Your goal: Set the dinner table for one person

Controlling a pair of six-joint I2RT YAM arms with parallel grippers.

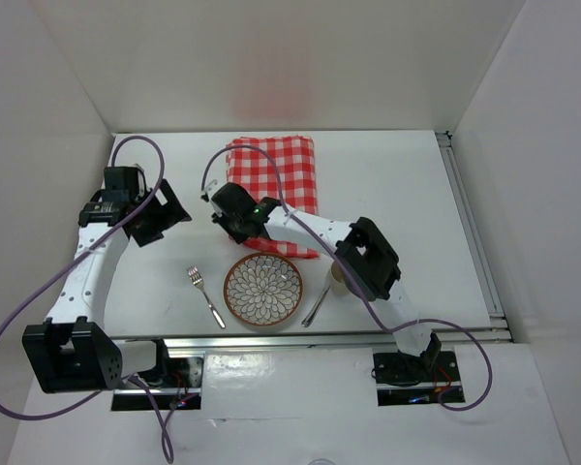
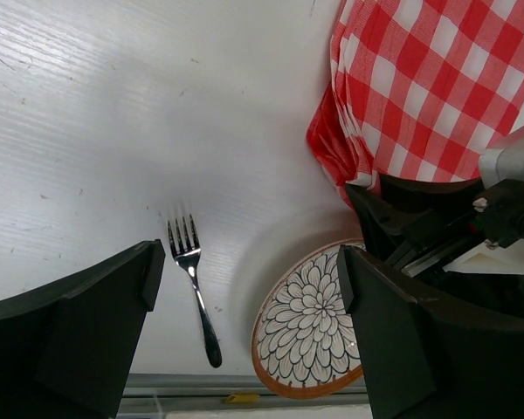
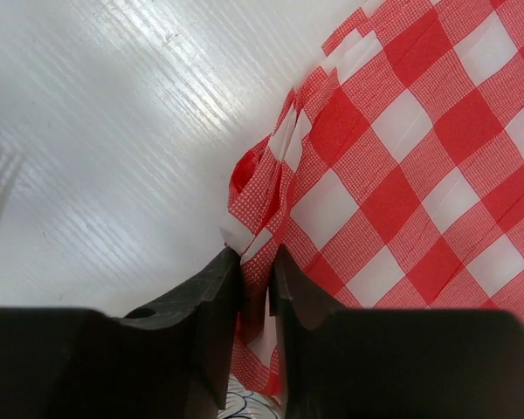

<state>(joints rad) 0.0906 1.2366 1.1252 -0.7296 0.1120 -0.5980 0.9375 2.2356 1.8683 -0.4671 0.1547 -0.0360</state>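
On table (image 1: 407,194): one fork (image 1: 205,297), plate (image 1: 262,289), cloth (image 1: 271,170)

You get bright, even light from above; the white bench (image 1: 397,194) shows streaky glare in the right wrist view. Shadows are soft. The checked cloth (image 1: 271,179) tints the back wall (image 1: 271,92) pink. The right end effector (image 3: 255,262) reads dark, with little detail.
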